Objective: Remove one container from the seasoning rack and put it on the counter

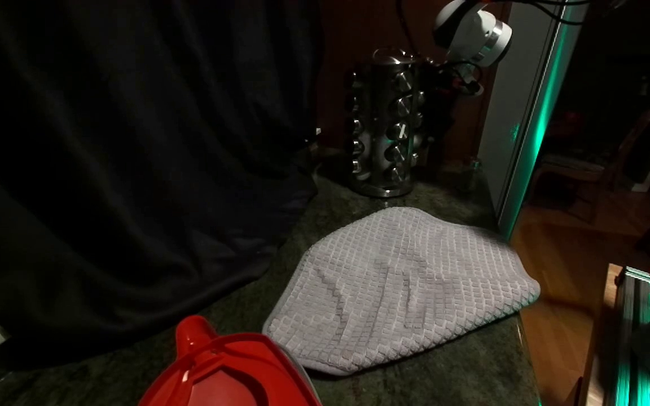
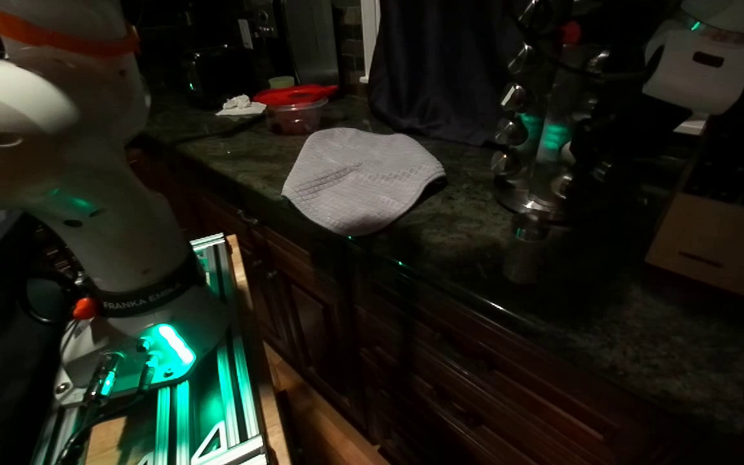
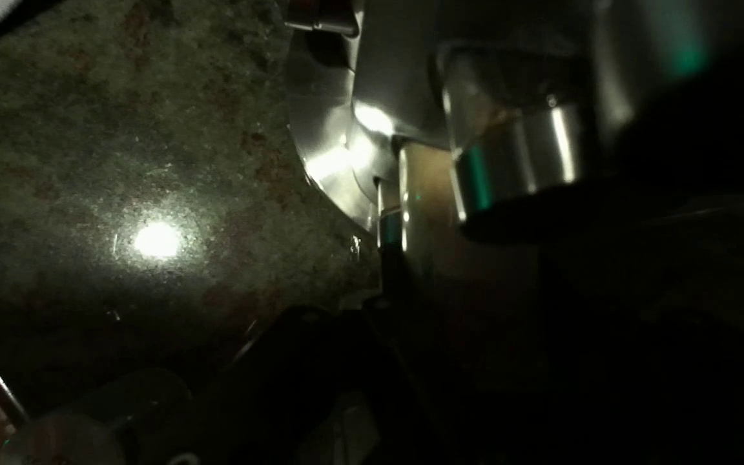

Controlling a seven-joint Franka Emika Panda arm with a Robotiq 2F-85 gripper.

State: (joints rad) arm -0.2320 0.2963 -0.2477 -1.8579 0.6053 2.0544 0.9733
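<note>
Arm wrist [image 1: 473,40] hangs in from above; jaws in shadow, can't tell if spread or pinching. Seasoning rack [image 1: 380,127] just beside jaws, upright on tabletop [image 2: 456,213], long axis vertical, jar lids [image 1: 402,107] pointing outward.

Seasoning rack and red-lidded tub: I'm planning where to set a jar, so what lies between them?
A pale grey cloth lies on the counter between them, in both exterior views.

The white arm [image 2: 88,135] stands on its green-lit base [image 2: 168,352]; the wrist [image 1: 480,36], upper right in both exterior views, sits tilted, and the dark hand [image 3: 349,316] is too shadowed to show its grip.
</note>
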